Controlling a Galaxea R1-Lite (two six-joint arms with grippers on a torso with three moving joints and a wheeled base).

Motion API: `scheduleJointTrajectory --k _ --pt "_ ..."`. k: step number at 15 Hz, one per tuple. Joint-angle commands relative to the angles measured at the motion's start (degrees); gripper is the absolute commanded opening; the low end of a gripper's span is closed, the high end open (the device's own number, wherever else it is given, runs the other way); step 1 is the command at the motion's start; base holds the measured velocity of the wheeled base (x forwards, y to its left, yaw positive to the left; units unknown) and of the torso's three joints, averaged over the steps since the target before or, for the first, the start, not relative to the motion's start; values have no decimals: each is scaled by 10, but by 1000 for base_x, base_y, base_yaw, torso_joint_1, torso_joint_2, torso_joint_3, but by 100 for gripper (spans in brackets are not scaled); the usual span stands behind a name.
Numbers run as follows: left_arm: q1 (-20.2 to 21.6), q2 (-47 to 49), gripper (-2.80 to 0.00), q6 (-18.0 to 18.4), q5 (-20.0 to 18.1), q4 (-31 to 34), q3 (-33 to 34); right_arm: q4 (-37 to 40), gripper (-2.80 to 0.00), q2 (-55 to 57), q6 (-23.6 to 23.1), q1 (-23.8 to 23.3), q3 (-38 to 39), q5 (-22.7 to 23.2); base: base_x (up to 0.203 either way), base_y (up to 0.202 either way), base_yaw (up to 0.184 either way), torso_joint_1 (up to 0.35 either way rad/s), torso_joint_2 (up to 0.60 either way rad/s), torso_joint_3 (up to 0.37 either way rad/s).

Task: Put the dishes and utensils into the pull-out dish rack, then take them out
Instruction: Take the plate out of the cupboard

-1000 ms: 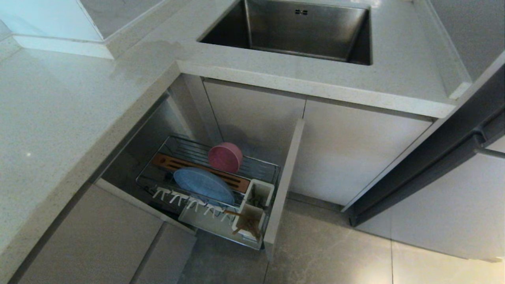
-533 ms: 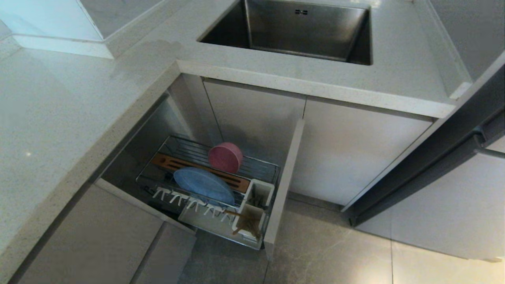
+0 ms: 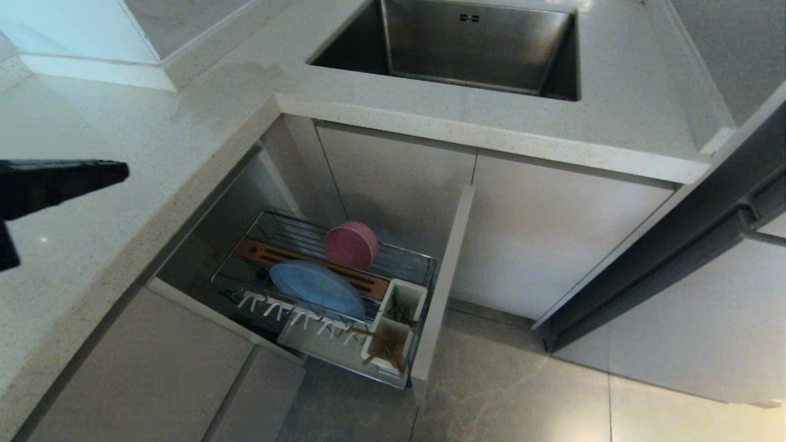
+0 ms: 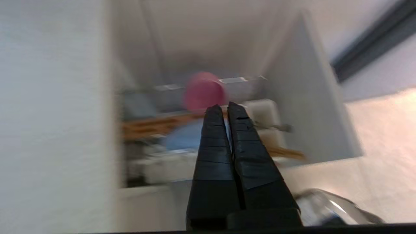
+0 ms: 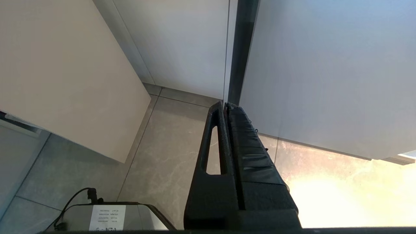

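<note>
Rack (image 3: 405, 267) is pulled out and fully loaded: blue plate (image 3: 316, 288) and pink bowl (image 3: 351, 244) stand in it, chopsticks (image 3: 384, 351) in its front cup (spoon not clear). Judged: unload phase starting. Left gripper (image 3: 120, 171), pinched shut and empty, above-left of rack; needs opening, then descent. Right gripper (image 5: 225, 105) closed, parked off the rack.

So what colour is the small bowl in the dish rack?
Pink; the bowl shows best in the head view.
</note>
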Motion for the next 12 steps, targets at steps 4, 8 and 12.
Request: scheduleJointTrajectory --k 4,8,12 --pt "-190 166 -280 -267 283 -41 -40 0 -280 0 0 0 0 0 0 0 0 0 0 0" --pt "-195 270 -280 -481 377 -48 -50 0 -280 0 0 0 0 0 0 0 0 0 0 0" --pt "-163 340 -280 -612 380 21 -42 0 -280 0 0 0 0 0 0 0 0 0 0 0"
